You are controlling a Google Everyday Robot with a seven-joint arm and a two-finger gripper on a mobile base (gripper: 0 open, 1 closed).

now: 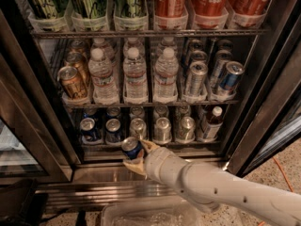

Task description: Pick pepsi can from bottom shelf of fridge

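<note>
The fridge (263, 102) stands open with a steel frame and dark inside. Its bottom shelf (155, 144) holds rows of short cans in clear trays: dark-blue ones (89, 129) at the left, silver-grey ones (162, 128) in the middle. My gripper (135, 155) is just in front of the shelf's front edge, left of centre. It is shut on a pepsi can (131, 147), dark blue with a silver top, held tilted and out of its row. My white arm (221, 192) comes in from the lower right.
The rack above holds water bottles (135, 74), brown cans (72, 81) at the left and slim blue-and-silver cans (229, 78) at the right. A small bottle (210, 122) stands at the bottom shelf's right end. A clear bin (155, 215) lies on the floor below my arm.
</note>
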